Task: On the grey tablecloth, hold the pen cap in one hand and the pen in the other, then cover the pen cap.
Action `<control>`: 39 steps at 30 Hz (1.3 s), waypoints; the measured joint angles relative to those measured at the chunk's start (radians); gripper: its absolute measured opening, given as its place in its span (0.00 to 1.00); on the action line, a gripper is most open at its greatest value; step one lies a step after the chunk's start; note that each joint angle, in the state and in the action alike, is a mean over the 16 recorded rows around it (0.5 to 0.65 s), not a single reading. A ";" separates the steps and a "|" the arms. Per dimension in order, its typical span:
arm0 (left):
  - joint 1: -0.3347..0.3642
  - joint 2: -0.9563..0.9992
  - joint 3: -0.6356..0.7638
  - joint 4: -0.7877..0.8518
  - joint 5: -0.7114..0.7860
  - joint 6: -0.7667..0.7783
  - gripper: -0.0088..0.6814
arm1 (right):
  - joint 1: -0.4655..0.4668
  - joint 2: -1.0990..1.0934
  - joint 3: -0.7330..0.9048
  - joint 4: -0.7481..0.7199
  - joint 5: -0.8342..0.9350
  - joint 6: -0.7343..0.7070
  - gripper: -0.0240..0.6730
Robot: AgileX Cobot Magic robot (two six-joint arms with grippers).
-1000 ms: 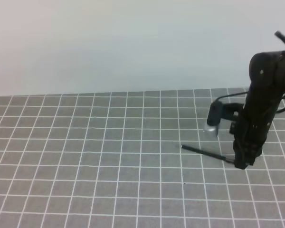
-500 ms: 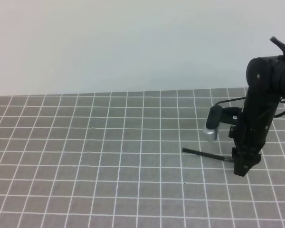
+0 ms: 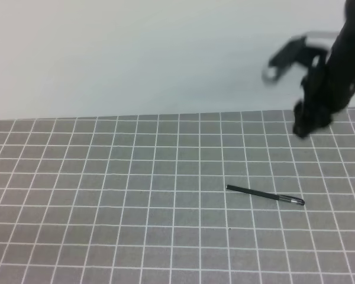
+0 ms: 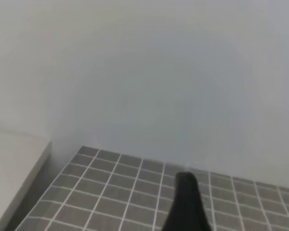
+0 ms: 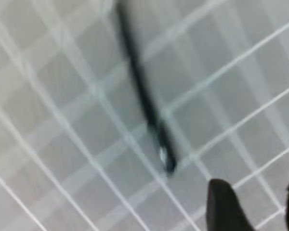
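The right tool [image 3: 302,127] has lifted clear, fingers apart and empty; the thin black pen [image 3: 265,194] lies capped on the grey gridded cloth [image 3: 106,207] — job looks done.

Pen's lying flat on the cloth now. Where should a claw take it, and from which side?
Take the pen around the middle of its thin barrel, coming straight down, jaws across its length. It lies flat on the grey tablecloth with bare cloth on both sides, and its right end looks shiny and bulkier.
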 joint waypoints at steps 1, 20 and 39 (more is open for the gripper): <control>0.000 -0.011 0.020 0.010 -0.002 0.000 0.69 | 0.000 -0.022 -0.017 0.019 0.004 0.027 0.26; 0.000 -0.068 0.175 -0.619 0.037 0.792 0.69 | -0.005 -0.287 -0.092 0.240 -0.024 0.208 0.04; 0.000 -0.070 0.202 -0.862 0.099 0.973 0.69 | -0.015 -0.487 0.029 -0.005 -0.442 0.222 0.04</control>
